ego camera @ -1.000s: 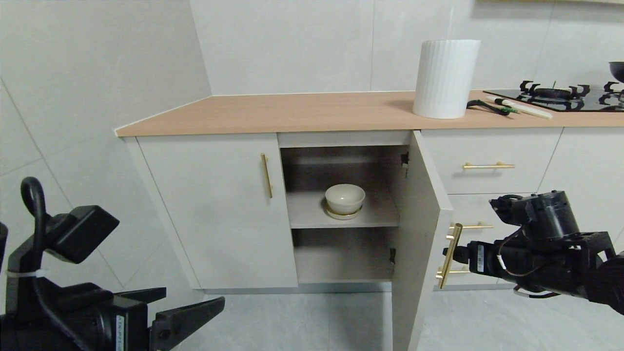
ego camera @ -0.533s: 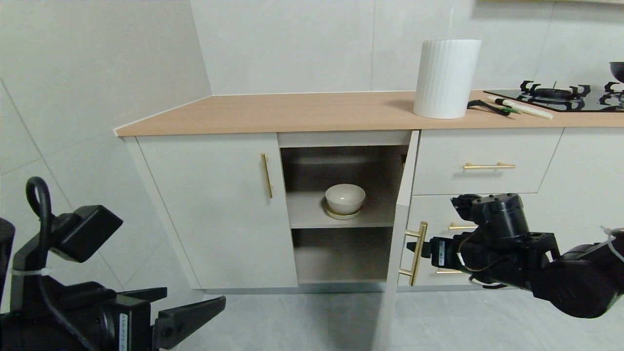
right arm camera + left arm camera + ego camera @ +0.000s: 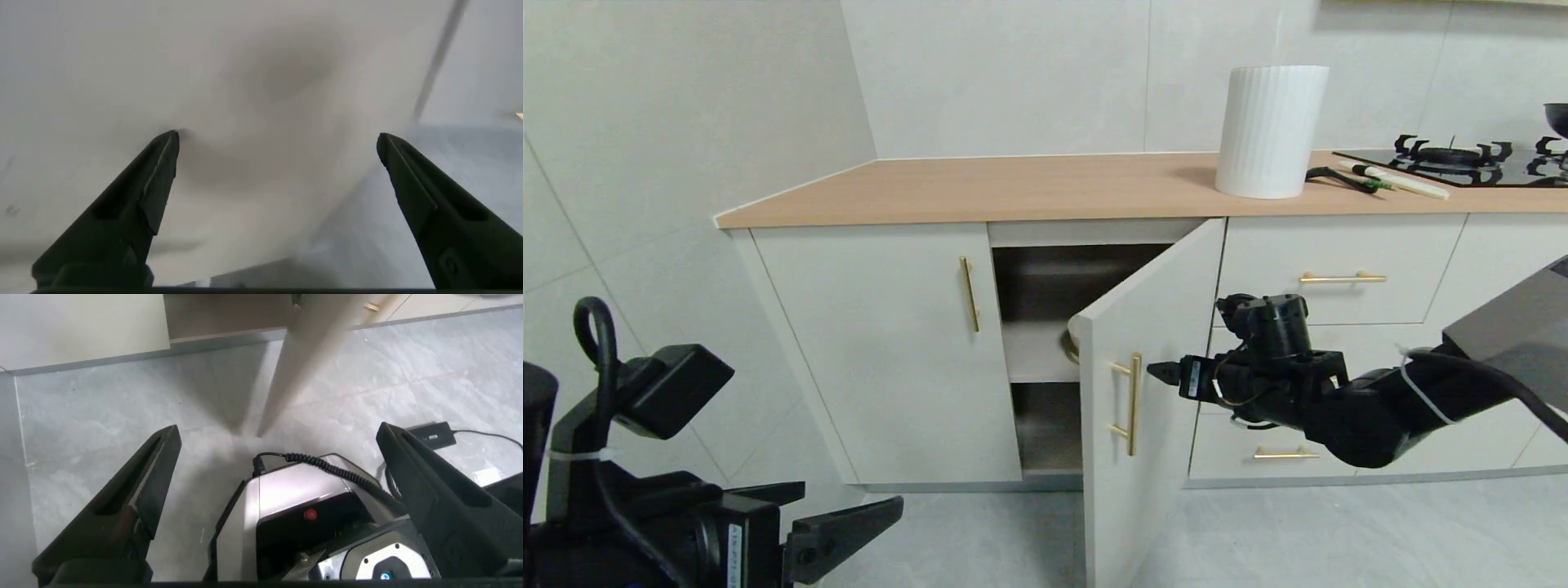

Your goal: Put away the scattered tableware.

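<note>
Parks the left pincer (image 3: pixel 849 500) low over the floor (image 3: pixel 1298 531) at far left, spread wide and empty, probably to stay clear of the door's swing. Shows just a sliver of the bowl (image 3: pixel 1068 343) on the cupboard shelf (image 3: pixel 1033 355), mostly hidden behind the half-shut door (image 3: pixel 1152 310). Holds the right pincer (image 3: pixel 1156 370), opened wide and empty, at the door face beside the gold handle (image 3: pixel 1131 404), seemingly to push it closed; cannot tell whether touching. Has utensils (image 3: pixel 1388 180) lying on the desk (image 3: pixel 1013 188) farther right.
</note>
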Motion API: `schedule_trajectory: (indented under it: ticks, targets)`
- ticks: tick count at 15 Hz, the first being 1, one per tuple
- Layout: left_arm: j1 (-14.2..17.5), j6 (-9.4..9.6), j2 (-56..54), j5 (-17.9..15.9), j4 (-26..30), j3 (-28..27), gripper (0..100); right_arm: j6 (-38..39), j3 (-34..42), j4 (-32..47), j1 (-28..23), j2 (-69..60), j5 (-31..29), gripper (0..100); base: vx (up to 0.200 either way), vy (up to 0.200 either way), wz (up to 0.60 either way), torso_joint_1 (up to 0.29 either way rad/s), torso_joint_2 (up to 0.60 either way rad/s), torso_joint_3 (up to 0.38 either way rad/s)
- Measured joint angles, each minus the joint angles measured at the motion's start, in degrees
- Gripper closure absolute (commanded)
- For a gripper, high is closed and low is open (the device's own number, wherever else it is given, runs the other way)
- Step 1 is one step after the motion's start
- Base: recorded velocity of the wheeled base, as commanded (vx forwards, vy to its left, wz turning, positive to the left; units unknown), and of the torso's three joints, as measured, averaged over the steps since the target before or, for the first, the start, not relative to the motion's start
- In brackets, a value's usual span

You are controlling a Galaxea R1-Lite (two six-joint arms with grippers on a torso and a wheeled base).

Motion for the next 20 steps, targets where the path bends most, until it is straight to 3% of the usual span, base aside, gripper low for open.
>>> schedule_trajectory:
  ticks: [8, 13, 16, 20]
  targets:
    - [0.56, -0.11, 0.32, 0.00, -0.44, -0.02, 0, 6.81, -23.54, 0.46, 0.02, 15.27, -4.52, 0, 0.000, 0.000, 0.00, 0.000, 0.00, 0.000]
    - [1.35, -0.02, 0.41, 0.02, -1.78, 0.05, 0, 6.92, -27.01, 0.60, -1.45, 18.69, -4.88, 0, 0.000, 0.000, 0.00, 0.000, 0.00, 0.000]
    - [2.16, 1.18, 0.41, 0.02, -1.49, 0.16, 0, 6.92, -28.42, 0.66, -2.08, 19.75, -4.95, 0, 0.200, 0.000, 0.00, -0.001, 0.00, -0.001]
    - [2.68, 1.34, 0.43, 0.02, -1.60, 0.22, 0, 7.17, -28.99, 0.79, -2.29, 20.57, -5.21, 0, 0.150, 0.000, 0.00, 0.003, 0.00, -0.003]
